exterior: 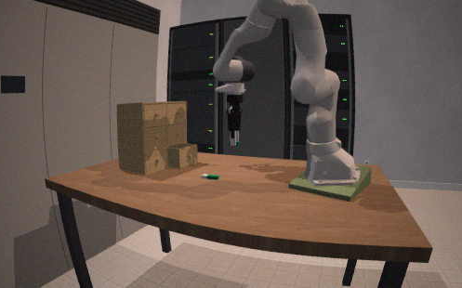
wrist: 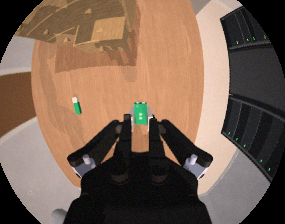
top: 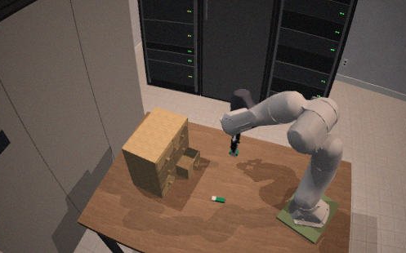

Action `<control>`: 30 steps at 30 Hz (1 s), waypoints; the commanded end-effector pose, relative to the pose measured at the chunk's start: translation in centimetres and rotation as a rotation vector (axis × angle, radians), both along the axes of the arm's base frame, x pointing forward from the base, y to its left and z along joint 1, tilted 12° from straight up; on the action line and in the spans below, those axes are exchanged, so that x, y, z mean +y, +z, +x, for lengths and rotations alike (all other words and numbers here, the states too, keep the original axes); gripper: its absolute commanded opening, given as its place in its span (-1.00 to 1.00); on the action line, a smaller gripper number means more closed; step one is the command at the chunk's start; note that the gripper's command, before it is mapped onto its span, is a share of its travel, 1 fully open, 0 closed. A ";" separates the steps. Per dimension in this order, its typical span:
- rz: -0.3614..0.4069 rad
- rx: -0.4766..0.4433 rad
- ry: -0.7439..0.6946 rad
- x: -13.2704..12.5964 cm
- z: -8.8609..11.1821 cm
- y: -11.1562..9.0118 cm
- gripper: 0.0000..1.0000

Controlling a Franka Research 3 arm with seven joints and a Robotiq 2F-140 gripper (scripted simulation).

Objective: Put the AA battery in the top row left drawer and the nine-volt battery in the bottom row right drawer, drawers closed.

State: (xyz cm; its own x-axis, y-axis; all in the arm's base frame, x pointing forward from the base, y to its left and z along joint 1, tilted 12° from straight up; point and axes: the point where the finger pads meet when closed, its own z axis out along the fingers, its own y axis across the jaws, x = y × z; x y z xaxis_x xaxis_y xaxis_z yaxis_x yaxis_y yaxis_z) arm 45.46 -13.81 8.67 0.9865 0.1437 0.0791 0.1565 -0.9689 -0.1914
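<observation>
My gripper [wrist: 140, 112] is shut on a green, blocky nine-volt battery [wrist: 140, 112] and holds it well above the table, to the right of the chest. It shows in the top and exterior views [top: 234, 152] [exterior: 233, 139], with the battery at the fingertips. The AA battery [top: 218, 199], green with a white end, lies flat on the table in front of the chest; it also shows in the exterior view [exterior: 210, 176] and the wrist view [wrist: 76, 104]. The wooden chest [top: 158, 151] [exterior: 151, 137] stands at the table's left. Its bottom-row right drawer [top: 187, 160] [exterior: 182, 155] is pulled partly out; the other drawers look pushed in.
My arm's base sits on a green plate [top: 308, 218] at the table's right. Grey cabinets stand left of the table and dark server racks [top: 239, 45] behind it.
</observation>
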 end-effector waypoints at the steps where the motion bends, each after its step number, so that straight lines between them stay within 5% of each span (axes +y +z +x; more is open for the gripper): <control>1: 0.001 0.006 -0.026 0.0 0.0 0.1 -0.73; 30: 0.004 0.015 -0.071 0.2 0.1 0.1 -0.73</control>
State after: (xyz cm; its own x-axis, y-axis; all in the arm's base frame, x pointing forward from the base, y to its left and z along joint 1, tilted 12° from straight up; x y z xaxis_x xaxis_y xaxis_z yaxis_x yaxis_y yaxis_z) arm 45.54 -13.70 8.76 0.9936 0.0893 0.0693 0.1013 -0.9755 -0.1953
